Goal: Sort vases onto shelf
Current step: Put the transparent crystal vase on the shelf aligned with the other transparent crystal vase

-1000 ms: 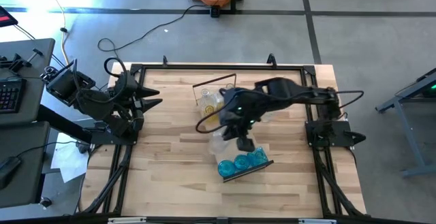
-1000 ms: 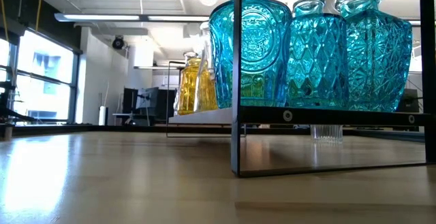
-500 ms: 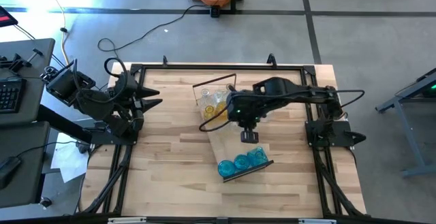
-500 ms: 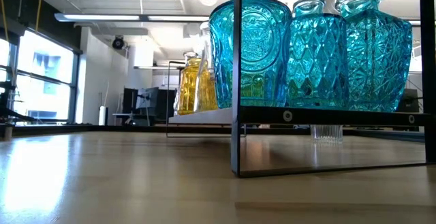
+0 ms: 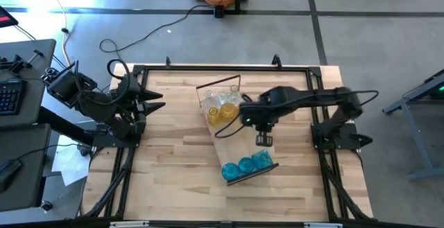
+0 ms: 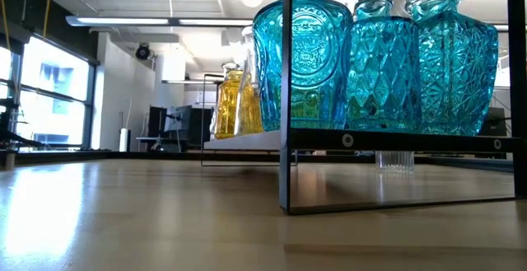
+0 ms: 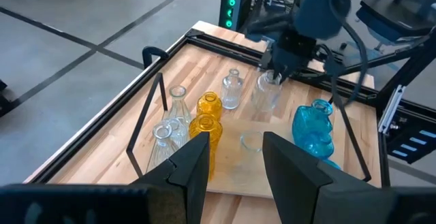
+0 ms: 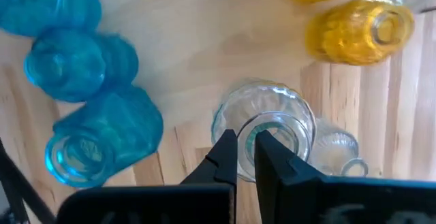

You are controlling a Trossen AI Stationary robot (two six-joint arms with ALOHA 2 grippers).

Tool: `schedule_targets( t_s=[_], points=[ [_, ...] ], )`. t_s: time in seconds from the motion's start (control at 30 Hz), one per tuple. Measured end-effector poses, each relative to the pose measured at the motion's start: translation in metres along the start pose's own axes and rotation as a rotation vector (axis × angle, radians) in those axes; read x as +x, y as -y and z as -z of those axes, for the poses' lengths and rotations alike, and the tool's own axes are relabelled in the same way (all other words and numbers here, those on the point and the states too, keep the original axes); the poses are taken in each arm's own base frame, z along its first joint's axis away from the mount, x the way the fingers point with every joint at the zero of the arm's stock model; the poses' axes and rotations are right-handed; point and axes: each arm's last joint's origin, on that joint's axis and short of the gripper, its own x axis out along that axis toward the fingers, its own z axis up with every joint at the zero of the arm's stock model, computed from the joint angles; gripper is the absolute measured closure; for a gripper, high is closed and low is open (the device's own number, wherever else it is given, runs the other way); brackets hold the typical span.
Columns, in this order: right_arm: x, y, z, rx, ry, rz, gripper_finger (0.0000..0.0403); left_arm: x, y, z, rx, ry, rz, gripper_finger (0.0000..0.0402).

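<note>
I'm pinching the clear vase (image 8: 264,130) by its rim with the right gripper (image 8: 246,150), fingers clamped. Glass looks slick and fragile, so I'm gripping gently at the neck.

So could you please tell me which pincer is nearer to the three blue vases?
The right pincer, just beyond the blue vases over the shelf, shut on a clear vase. The left pincer waits at the table's left edge.

My overhead looks down at a slant; low camera sits tabletop-level, close against the blue vases (image 6: 379,61), which both wrist views share.
</note>
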Motion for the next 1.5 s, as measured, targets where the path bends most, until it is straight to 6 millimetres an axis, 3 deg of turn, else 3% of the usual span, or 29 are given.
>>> schedule_targets(
  t_s=[0.2, 0.37, 0.5, 0.87, 1.2, 1.5],
  points=[
    [-0.010, 0.024, 0.039, 0.151, 0.199, -0.025, 0.0402, 0.000, 0.000, 0.000, 0.016, 0.001, -0.002, 0.0275],
    [-0.002, 0.040, 0.078, 0.261, 0.191, -0.018, 0.0403, 0.000, 0.000, 0.000, 0.009, 0.002, -0.003, 0.0275],
    [0.011, 0.046, 0.091, 0.314, 0.240, -0.055, 0.0403, 0.000, 0.000, 0.000, -0.002, 0.003, -0.003, 0.0275],
    [0.034, 0.037, 0.062, 0.292, 0.344, -0.188, 0.0403, 0.000, 0.000, 0.000, -0.012, 0.006, -0.005, 0.0275],
    [0.067, 0.030, 0.031, 0.230, 0.323, -0.253, 0.0403, 0.000, 0.000, 0.000, -0.013, 0.011, -0.012, 0.0275],
    [0.057, 0.032, 0.006, 0.164, 0.333, -0.200, 0.0402, 0.000, 0.000, -0.001, -0.013, 0.012, -0.012, 0.0275]
  ],
)
